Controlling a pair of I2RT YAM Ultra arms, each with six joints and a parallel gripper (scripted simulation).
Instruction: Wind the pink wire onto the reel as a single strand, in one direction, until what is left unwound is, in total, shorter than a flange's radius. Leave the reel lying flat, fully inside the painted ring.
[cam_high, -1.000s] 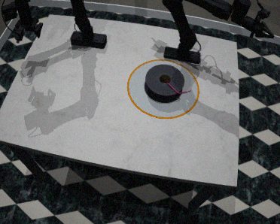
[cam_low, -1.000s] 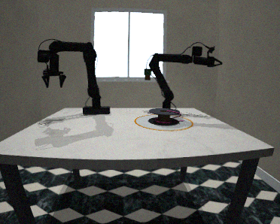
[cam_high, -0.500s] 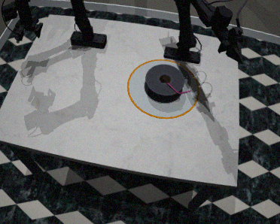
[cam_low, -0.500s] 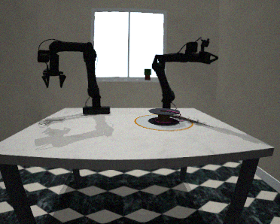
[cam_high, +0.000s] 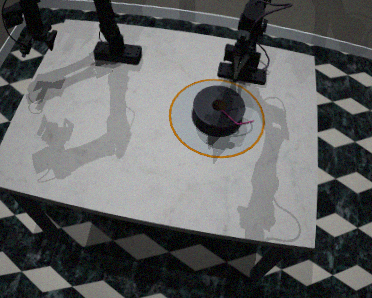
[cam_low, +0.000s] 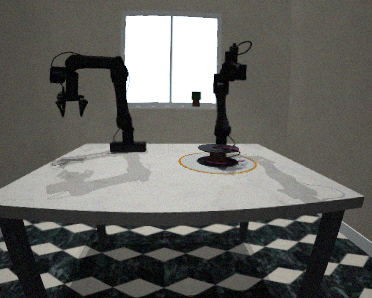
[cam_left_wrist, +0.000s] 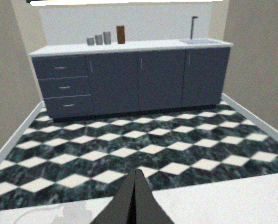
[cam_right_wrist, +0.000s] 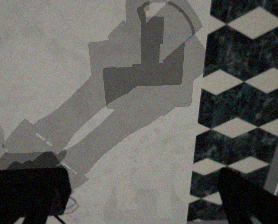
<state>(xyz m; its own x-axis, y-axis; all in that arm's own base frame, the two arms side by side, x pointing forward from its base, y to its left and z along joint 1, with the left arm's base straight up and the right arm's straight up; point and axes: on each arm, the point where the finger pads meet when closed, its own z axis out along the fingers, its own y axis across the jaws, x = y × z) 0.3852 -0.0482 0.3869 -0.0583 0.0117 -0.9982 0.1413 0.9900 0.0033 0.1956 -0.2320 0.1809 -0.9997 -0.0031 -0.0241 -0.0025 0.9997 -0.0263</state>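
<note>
Top view: a dark reel (cam_high: 205, 101) (cam_low: 206, 148) lies flat on the far right part of the table (cam_high: 150, 185) (cam_low: 165, 195), appearing fully inside the painted ring (cam_high: 170, 117) (cam_low: 179, 161). Pink wire (cam_high: 238, 123) (cam_low: 240, 161) runs from beside the hole in the upper flange, across its face and out past the right-hand rim, with an end loose to the right. Exterior view shows more pink low between the flanges, around or beside the core; how many turns it makes, and whether all run one way, cannot be told. Left gripper (cam_high: 236, 78) (cam_low: 241, 71) (cam_left_wrist: 134, 171), closed and empty, hangs high on the reel's far side, apart from both wire and reel. Right gripper (cam_high: 38, 51) (cam_low: 73, 115) (cam_right_wrist: 145, 171), open and empty, waits above the table's left side, well away from the work. As far as the pictures show, placement within the ring looks met. Winding appears unfinished: the unwound stretch looks longer than a flange's radius, though what the reel hides leaves the total uncertain. Left to do, by that reading: take up the remaining wire without shifting the reel.
</note>
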